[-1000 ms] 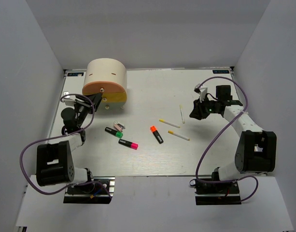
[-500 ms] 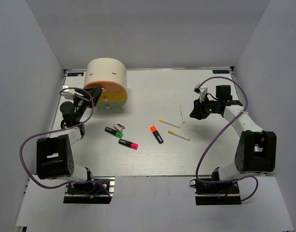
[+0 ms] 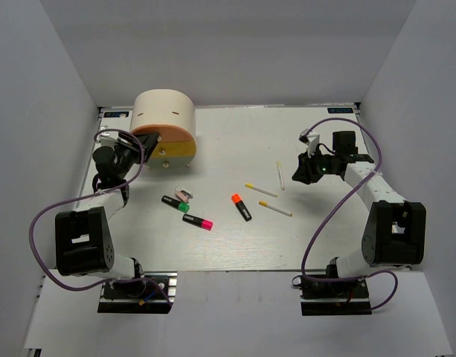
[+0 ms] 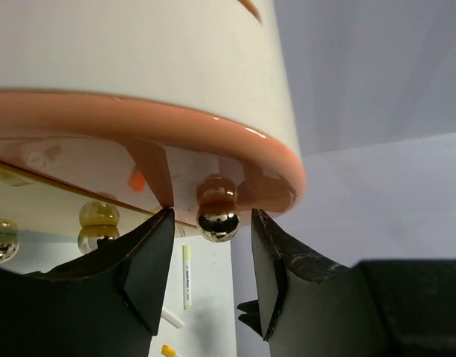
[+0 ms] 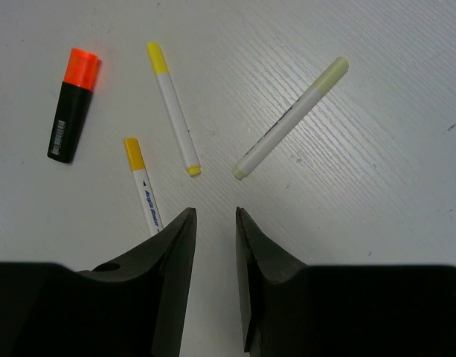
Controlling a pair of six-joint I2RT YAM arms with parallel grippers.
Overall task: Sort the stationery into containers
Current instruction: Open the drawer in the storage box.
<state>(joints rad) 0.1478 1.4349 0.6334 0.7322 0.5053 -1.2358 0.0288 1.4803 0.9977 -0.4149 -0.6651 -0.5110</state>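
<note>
Wht table (image 3: 324,141) (grey walls (image 3: 228,52))

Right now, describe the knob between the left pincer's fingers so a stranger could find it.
Start at the big cream cylinder, far left. Its upper drawer is orange, with a knob on the curved front. That knob is a shiny ball on an orange stem; the lower knobs are yellowish.

Black-and-white arms (image 3: 82,249) (image 3: 391,234) trail purple cables (image 3: 320,230) and end in black pincers (image 4: 209,217) (image 5: 215,213)

End of white stick (image 5: 143,188) behind fingers (image 5: 165,286)
</note>
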